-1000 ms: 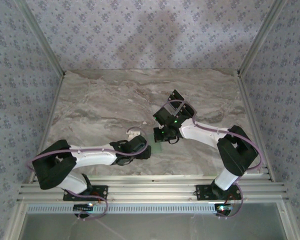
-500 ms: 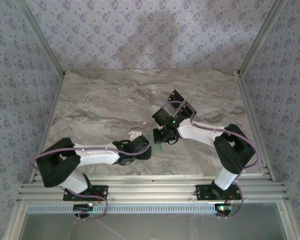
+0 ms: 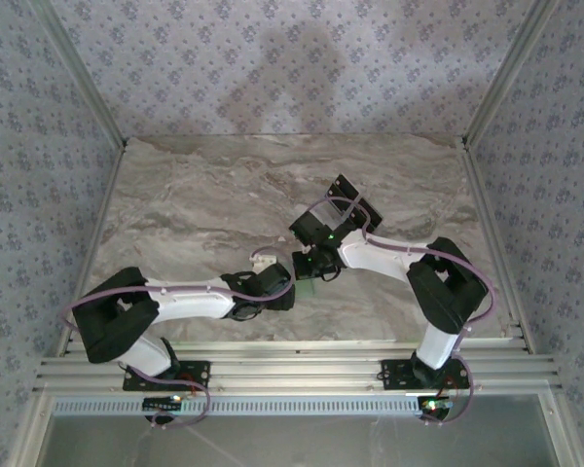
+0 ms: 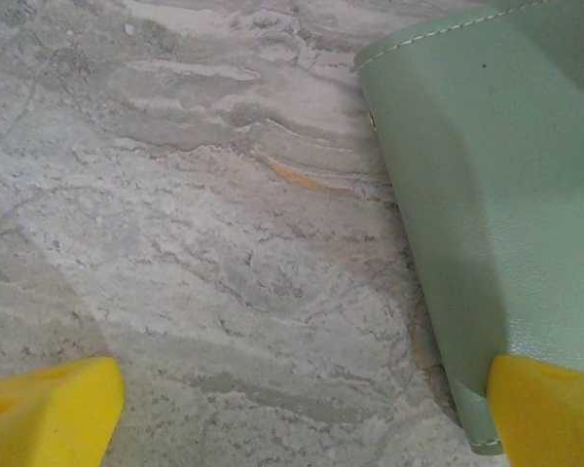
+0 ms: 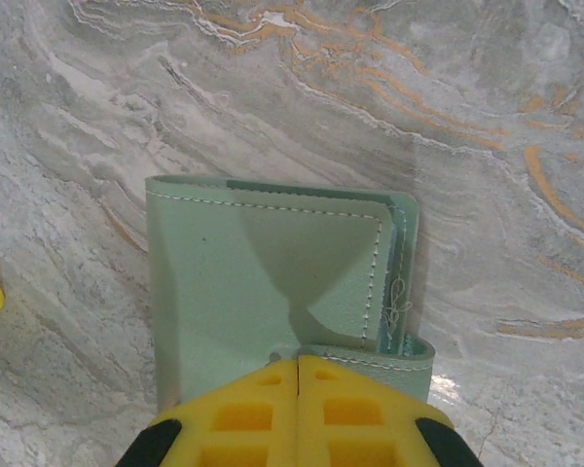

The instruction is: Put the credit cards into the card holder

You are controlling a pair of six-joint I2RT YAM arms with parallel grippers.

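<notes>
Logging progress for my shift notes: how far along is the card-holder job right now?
Done: nothing confirmable; the card holder lies folded on the table, its inside hidden. In hand: the right tool is shut over its middle, while the open left tool has one finger at its corner. Left: opening it and loading cards.

The left arm [image 3: 180, 300] lies low over the worktop [image 3: 195, 195]. Its elbow is pushed out to the left and its forearm runs right toward the middle. The left end effector [image 4: 297, 418] is spread wide. Its yellow fingers [image 4: 49, 413] sit at the two lower corners of the left wrist view, close above the surface. The right arm [image 3: 389, 255] rises from its base, bends at the far right and reaches leftward, with the wrist pitched down. The right end effector [image 5: 298, 368] is closed, its yellow fingers [image 5: 243, 413] pressed together with only a seam between them. The two end effectors are near each other but apart.
</notes>
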